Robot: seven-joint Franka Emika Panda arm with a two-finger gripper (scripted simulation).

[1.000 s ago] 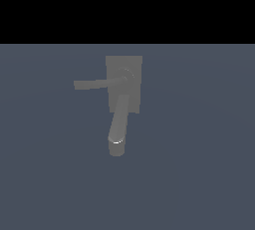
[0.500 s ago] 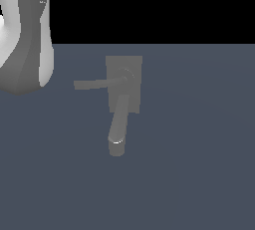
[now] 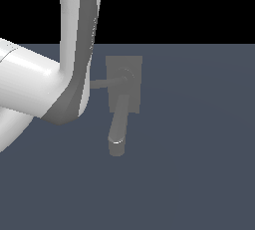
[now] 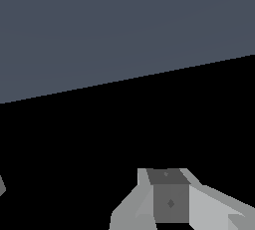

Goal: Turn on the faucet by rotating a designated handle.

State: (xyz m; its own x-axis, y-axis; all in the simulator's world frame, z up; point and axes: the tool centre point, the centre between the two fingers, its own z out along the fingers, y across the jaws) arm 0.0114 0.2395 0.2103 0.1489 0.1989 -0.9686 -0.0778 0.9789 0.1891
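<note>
where the exterior view looks down on the dark grey floor (image 3: 199, 174), the faucet (image 3: 124, 87) stands near the middle, a little toward the exterior view's left. its base plate (image 3: 134, 64) stands upright, the spout (image 3: 119, 124) runs from it toward the camera and ends in a rounded tip. the handle (image 3: 105, 83) runs from the round hub (image 3: 125, 76) toward the exterior view's left. the white arm (image 3: 74, 50) fills the exterior view's left side and covers the handle's outer end; contact between them cannot be judged. the claw is not seen in this view.

in the wrist view, only the floor (image 4: 124, 25) and black background show, with the grey fingers of the claw at the edges. the fingertips are wide apart, so the claw is open. the faucet does not appear here.
</note>
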